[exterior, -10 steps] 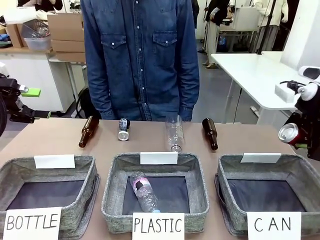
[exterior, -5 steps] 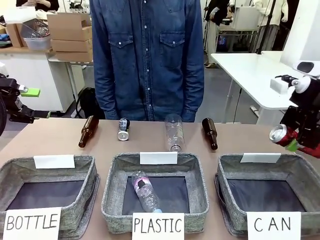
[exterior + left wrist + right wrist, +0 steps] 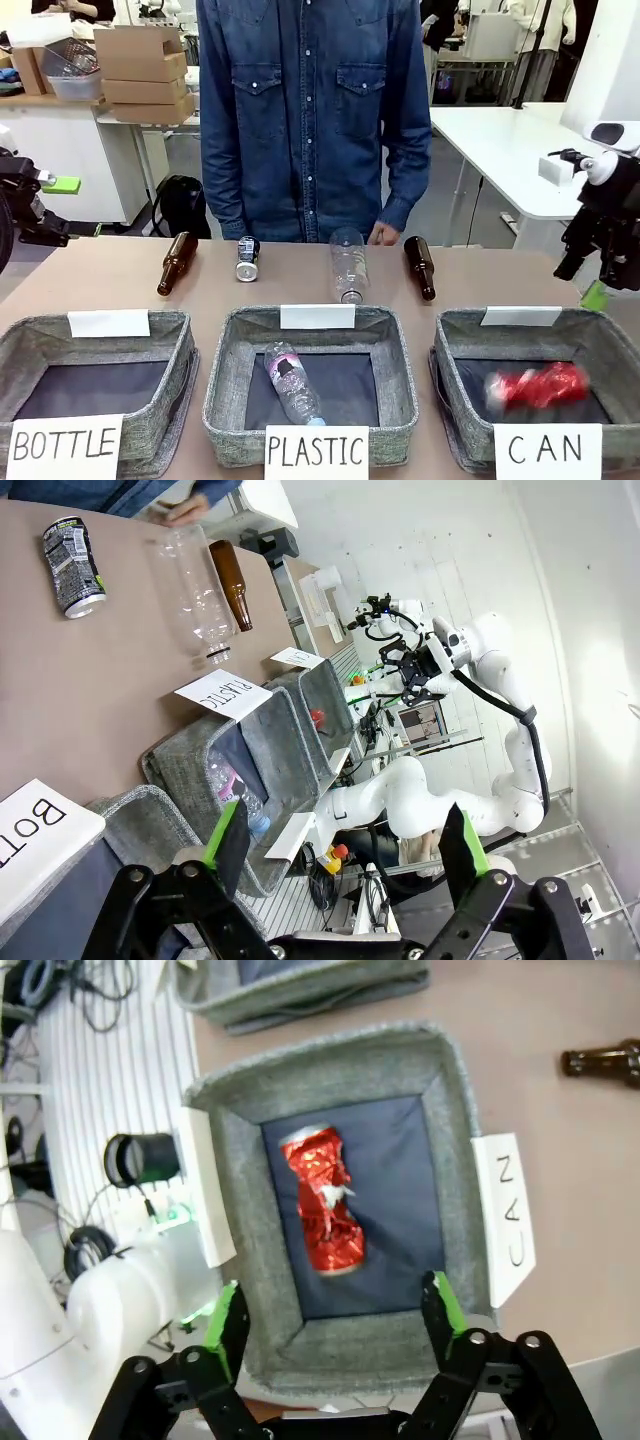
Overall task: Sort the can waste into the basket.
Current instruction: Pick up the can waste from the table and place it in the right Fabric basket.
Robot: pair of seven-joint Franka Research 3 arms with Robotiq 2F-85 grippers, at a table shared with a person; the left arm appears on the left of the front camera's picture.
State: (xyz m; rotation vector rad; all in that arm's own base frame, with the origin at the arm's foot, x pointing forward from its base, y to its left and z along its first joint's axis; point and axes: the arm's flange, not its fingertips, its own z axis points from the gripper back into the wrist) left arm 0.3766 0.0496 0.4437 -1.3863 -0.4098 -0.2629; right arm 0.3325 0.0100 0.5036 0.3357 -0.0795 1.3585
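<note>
The right hand [image 3: 333, 1298] hovered above the CAN basket [image 3: 238, 1210] with its fingers spread and nothing between them. The red can [image 3: 325, 1210], crumpled, lay inside that basket on the dark bottom, near the middle; in the front view it appeared blurred. The dark can [image 3: 247, 258] lay on the desk [image 3: 100, 275] toward the far edge, between a brown glass bottle [image 3: 177, 262] and a clear plastic bottle [image 3: 347, 265]. The left hand [image 3: 345, 840] was spread and empty.

Shiny red can [image 3: 325, 1215], grey woven basket [image 3: 330, 1068]
</note>
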